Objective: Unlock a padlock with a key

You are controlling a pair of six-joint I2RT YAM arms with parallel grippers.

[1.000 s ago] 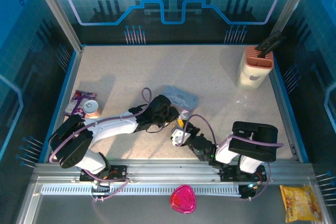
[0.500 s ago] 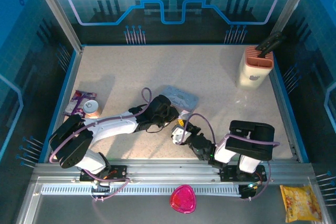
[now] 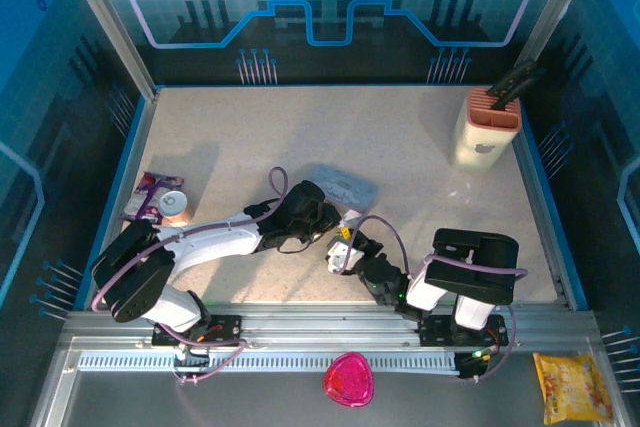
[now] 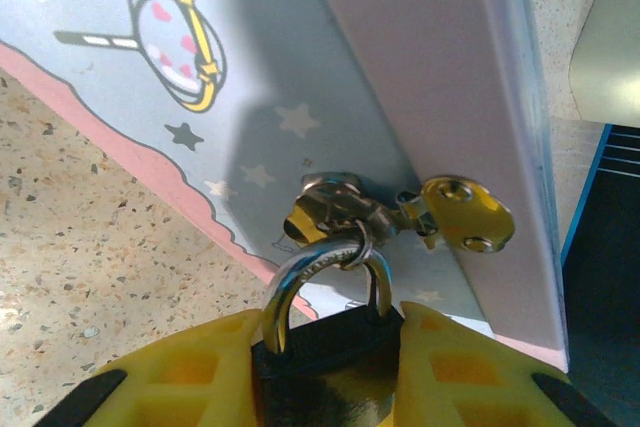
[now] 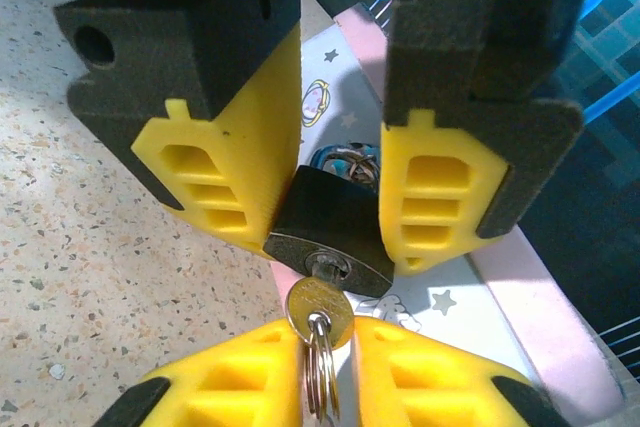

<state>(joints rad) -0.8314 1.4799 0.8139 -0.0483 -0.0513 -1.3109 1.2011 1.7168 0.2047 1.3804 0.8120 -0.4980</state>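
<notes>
The small black padlock (image 4: 330, 357) hangs by its silver shackle from the hasp (image 4: 460, 217) of a pastel cartoon tin (image 4: 330, 67). My left gripper (image 4: 330, 322) is shut on the padlock body, one yellow finger on each side. In the right wrist view the padlock (image 5: 330, 222) shows its keyhole end, with the key (image 5: 320, 312) pushed into it and a ring hanging from the key's round head. My right gripper (image 5: 325, 335) is closing on the key head from below. In the top view, both grippers (image 3: 325, 227) (image 3: 342, 252) meet just in front of the tin (image 3: 340, 185).
A cream holder with dark utensils (image 3: 485, 127) stands at the back right. A purple packet and a small round cup (image 3: 165, 202) lie at the left edge. A pink object (image 3: 348, 379) and a yellow snack bag (image 3: 572, 385) rest on the front rail.
My right arm has edged left toward the padlock and its fingers have drawn in around the key. The left arm and the padlock have stayed put.
</notes>
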